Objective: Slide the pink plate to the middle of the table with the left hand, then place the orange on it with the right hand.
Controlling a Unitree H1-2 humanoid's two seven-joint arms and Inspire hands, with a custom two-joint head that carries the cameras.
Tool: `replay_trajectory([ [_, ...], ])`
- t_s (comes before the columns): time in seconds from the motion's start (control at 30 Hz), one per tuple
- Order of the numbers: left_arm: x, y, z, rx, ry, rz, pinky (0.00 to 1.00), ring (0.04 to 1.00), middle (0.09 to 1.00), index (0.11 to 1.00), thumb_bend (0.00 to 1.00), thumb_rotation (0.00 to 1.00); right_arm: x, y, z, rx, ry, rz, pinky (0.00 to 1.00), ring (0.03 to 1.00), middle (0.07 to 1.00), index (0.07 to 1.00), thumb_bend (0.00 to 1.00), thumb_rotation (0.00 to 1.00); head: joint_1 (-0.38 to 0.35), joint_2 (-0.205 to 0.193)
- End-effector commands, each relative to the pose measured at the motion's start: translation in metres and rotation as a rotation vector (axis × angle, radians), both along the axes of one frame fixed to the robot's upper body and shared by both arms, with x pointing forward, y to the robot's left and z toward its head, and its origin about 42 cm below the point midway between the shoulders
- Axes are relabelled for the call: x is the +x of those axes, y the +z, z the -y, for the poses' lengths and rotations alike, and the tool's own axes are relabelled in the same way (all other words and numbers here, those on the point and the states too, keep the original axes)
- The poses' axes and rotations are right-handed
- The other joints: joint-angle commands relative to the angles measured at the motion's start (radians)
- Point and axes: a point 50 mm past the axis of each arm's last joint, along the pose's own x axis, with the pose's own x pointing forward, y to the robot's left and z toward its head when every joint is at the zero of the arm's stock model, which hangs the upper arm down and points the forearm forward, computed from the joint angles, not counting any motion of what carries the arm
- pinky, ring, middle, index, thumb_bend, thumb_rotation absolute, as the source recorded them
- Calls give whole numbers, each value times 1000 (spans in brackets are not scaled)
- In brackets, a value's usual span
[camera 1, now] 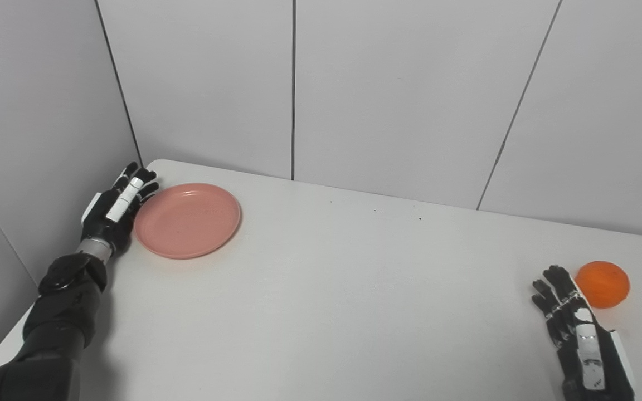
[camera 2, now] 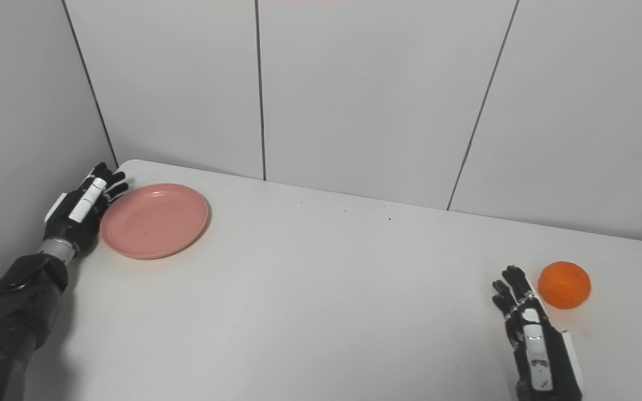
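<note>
The pink plate [camera 1: 187, 220] lies flat near the table's far left corner. My left hand [camera 1: 117, 209] is open at the plate's left rim, fingers stretched along its edge and touching or nearly touching it. The orange [camera 1: 603, 284] rests on the table at the far right. My right hand [camera 1: 577, 334] is open just left of and in front of the orange, fingers pointing away from me, holding nothing.
The white table [camera 1: 354, 289] meets grey wall panels at the back and on the left. Its left edge runs close beside my left arm.
</note>
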Motion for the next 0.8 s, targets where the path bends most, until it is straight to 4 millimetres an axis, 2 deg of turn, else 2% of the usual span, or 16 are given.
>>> replay_trajectory([
  [0.0, 15, 30, -4, 10, -16, 76, 844, 918, 908, 978, 932, 545, -33, -48, -12, 59, 6, -171, 946, 930, 948, 920, 767, 905, 1, 2],
  [0.2, 15, 25, -3, 3, 1, 67, 863, 910, 870, 947, 976, 538, -33, -48, -12, 58, 8, -172, 954, 936, 955, 924, 764, 912, 1, 3],
  [0.4, 16, 23, 0, 22, -18, 62, 895, 924, 892, 959, 998, 566, -33, -48, -13, 58, 8, -171, 949, 932, 953, 920, 768, 910, 0, 3],
  [0.67, 19, 21, 13, 60, -53, 73, 855, 924, 910, 991, 889, 607, -33, -48, -13, 63, 12, -175, 944, 934, 953, 920, 771, 903, -5, 4],
  [0.73, 20, 20, 16, 60, -76, 72, 866, 932, 924, 999, 882, 616, -33, -48, -14, 63, 13, -175, 947, 936, 954, 921, 764, 905, -6, 5],
  [0.77, 20, 20, 17, 61, -88, 74, 908, 957, 958, 1000, 850, 623, -33, -48, -14, 63, 14, -174, 948, 936, 953, 922, 763, 906, -6, 5],
])
